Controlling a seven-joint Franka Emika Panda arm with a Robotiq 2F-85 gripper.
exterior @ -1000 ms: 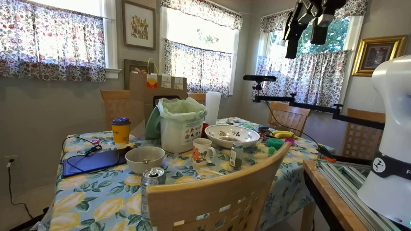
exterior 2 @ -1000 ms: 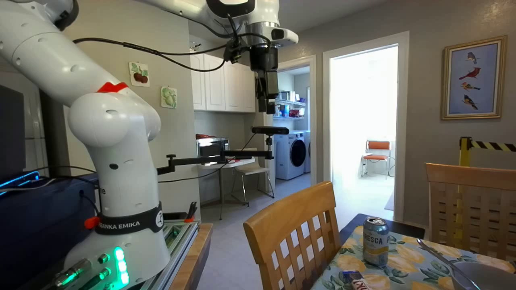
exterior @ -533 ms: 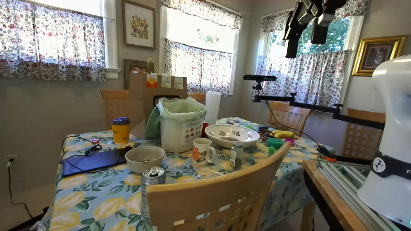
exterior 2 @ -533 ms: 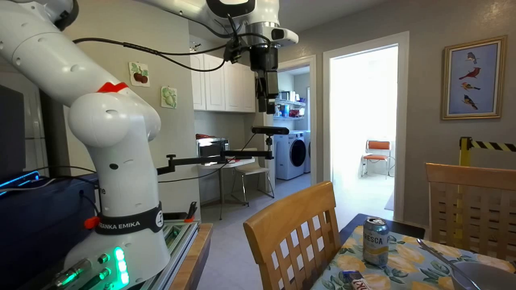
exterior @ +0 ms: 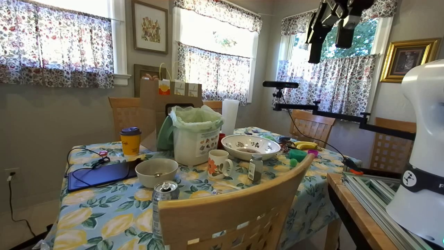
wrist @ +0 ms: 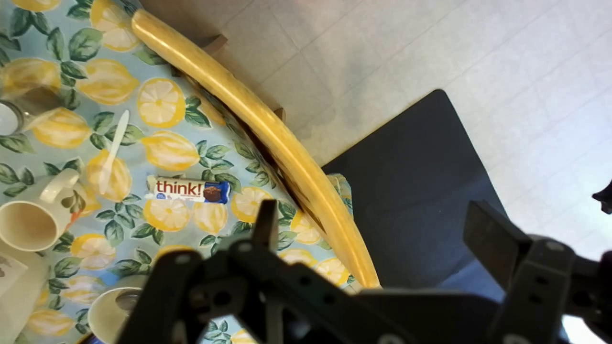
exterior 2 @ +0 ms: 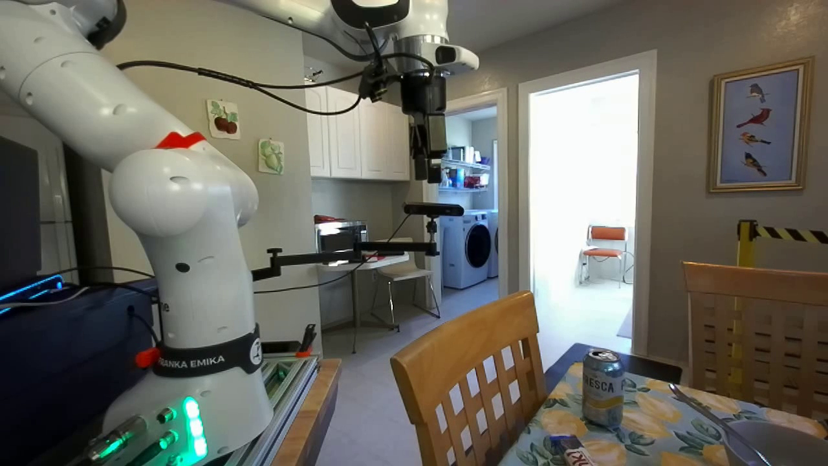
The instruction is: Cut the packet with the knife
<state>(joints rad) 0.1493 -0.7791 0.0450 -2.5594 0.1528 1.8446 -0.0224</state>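
Packet (wrist: pixel 189 189) lies flat on the lemon tablecloth (wrist: pixel 109 85), left of the pincer (wrist: pixel 370 222) in the wrist view, white knife (wrist: pixel 114 150) farther out that same way! Pincer's released, gaping wide, chair back (wrist: pixel 267 131) showing between its tips. In an exterior view, bananas (exterior: pixel 305 145) sit well below it; in an exterior view, the drink can (exterior 2: pixel 603 388) stands upright, below it and right.

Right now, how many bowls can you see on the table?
2: the grey bowl near the drink can, and the wide flowery bowl behind the mug in an exterior view. More could be hidden behind the bin.
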